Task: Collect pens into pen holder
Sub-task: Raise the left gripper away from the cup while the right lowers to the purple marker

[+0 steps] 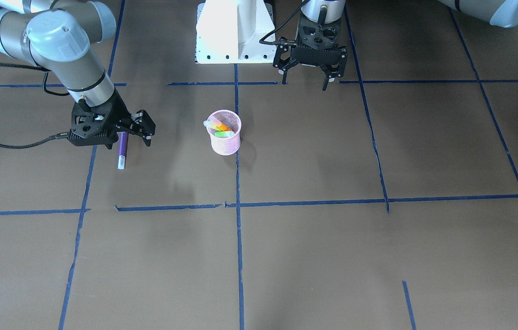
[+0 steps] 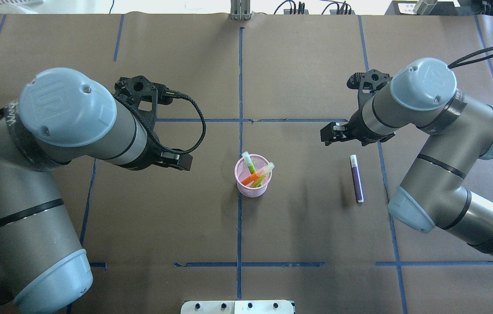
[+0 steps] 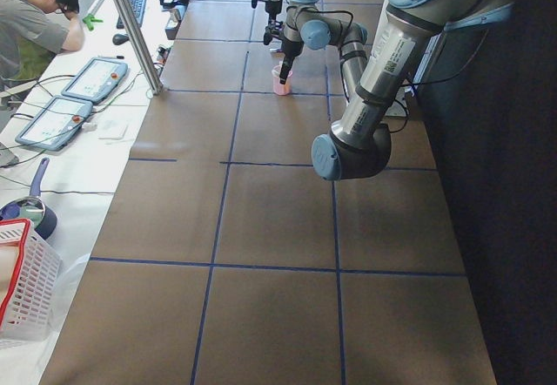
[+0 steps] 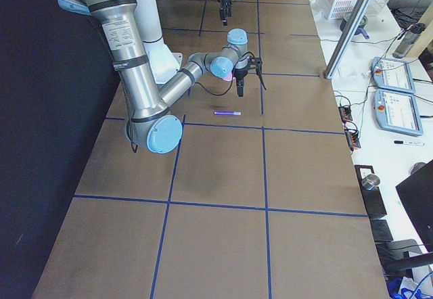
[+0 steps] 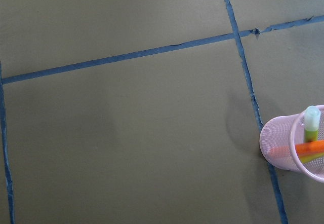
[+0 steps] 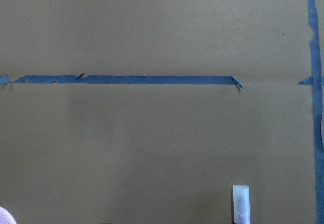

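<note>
**Three pens in holder, purple pen on worktop, both sets of fingers empty**

Right gripper (image 1: pixel 137 133): it hangs above the worktop (image 1: pixel 313 256) with its fingers spread and nothing between them. The purple pen (image 1: pixel 122 151) lies flat on the brown surface below these fingers, clear of them. Its pale end points away from the robot's base. In the front view the fingers hide its upper part. In the right wrist view only the pale tip shows, at the bottom edge.

Left gripper (image 1: pixel 304 82): it is raised near the robot's white base (image 1: pixel 233 32), fingers spread wide, holding nothing.

Pen holder (image 1: pixel 225 140): the pink mesh cup stands upright on a blue tape line (image 1: pixel 239 256), between the two sets of fingers and well apart from both. The orange pen, the yellow pen and the green pen (image 2: pixel 251 166) stand tilted inside it, leaning on the rim with their pale ends sticking out above it.

At the far side of the worktop a seated person (image 3: pixel 30 28) is visible beside two control tablets (image 3: pixel 74 97).
</note>
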You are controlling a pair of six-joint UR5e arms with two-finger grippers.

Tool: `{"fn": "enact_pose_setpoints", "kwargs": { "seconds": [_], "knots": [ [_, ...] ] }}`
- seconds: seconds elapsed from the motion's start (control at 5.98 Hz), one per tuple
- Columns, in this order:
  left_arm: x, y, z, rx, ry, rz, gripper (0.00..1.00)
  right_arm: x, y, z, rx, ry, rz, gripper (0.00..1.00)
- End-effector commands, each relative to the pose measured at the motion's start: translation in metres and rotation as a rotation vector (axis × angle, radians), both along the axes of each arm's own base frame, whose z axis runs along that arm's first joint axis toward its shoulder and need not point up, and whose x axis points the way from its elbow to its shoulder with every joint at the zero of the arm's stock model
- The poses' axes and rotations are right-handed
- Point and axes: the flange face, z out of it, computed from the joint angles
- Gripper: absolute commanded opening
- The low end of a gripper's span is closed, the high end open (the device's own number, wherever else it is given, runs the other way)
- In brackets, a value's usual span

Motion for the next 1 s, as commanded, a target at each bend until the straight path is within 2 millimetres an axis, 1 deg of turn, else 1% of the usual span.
{"fn": "enact_pose_setpoints", "kwargs": {
  "seconds": [0.0, 0.17, 0.33, 0.5, 0.67, 0.84],
  "knots": [
    [0.001, 0.001, 0.000, -0.002, 0.002, 0.001, 1.00, -0.024, -0.002, 0.039, -0.033, 0.046, -0.022, 1.00],
    [0.002, 0.002, 0.000, -0.002, 0.003, 0.002, 1.00, -0.027, -0.002, 0.049, -0.044, 0.061, -0.024, 1.00],
    [0.002, 0.001, 0.001, -0.002, 0.002, 0.003, 1.00, -0.021, 0.003, 0.068, -0.062, 0.081, -0.026, 0.99],
    [0.002, 0.001, 0.000, 0.001, 0.002, 0.002, 1.00, -0.019, 0.007, 0.079, -0.071, 0.096, -0.029, 0.99],
    [0.003, 0.002, 0.000, 0.001, 0.002, 0.004, 1.00, -0.020, 0.013, 0.088, -0.082, 0.107, -0.036, 0.98],
    [0.002, 0.002, -0.001, 0.002, 0.005, 0.004, 1.00, -0.024, 0.015, 0.085, -0.080, 0.104, -0.041, 0.94]
  ]
}}
